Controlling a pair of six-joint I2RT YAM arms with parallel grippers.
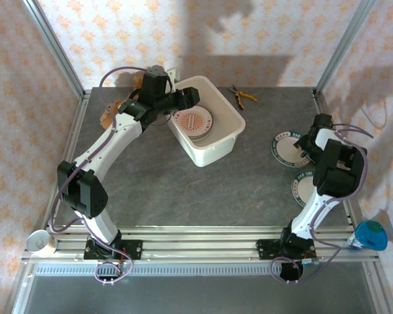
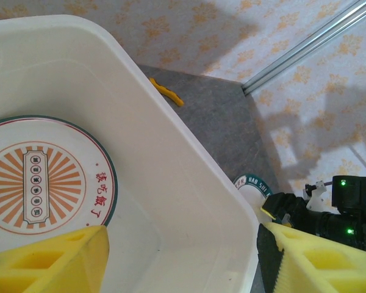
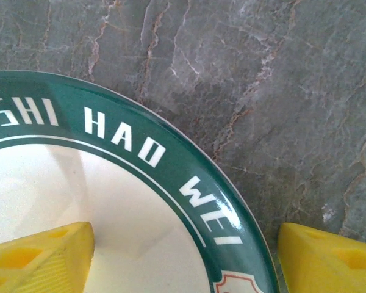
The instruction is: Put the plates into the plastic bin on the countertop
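The white plastic bin (image 1: 214, 153) stands at the back centre of the countertop (image 1: 203, 193). Inside it lies a stack of plates, the top one (image 1: 192, 122) (image 2: 43, 177) printed with orange rays. My left gripper (image 1: 185, 99) (image 2: 183, 262) hovers open over the bin's left side, nothing between its fingers. On the right lies a green-rimmed plate (image 1: 285, 146) (image 3: 140, 152). My right gripper (image 1: 302, 142) (image 3: 183, 259) is open and straddles its rim, one finger over the plate, the other over the stone. A second green-rimmed plate (image 1: 302, 186) lies partly under the right arm.
Yellow-handled pliers (image 1: 242, 97) (image 2: 166, 91) lie to the right of the bin. A brownish object (image 1: 109, 115) sits left of the bin, under the left arm. A tape roll (image 1: 39, 242) and a blue object (image 1: 371, 235) rest by the front rail. Aluminium posts frame the corners.
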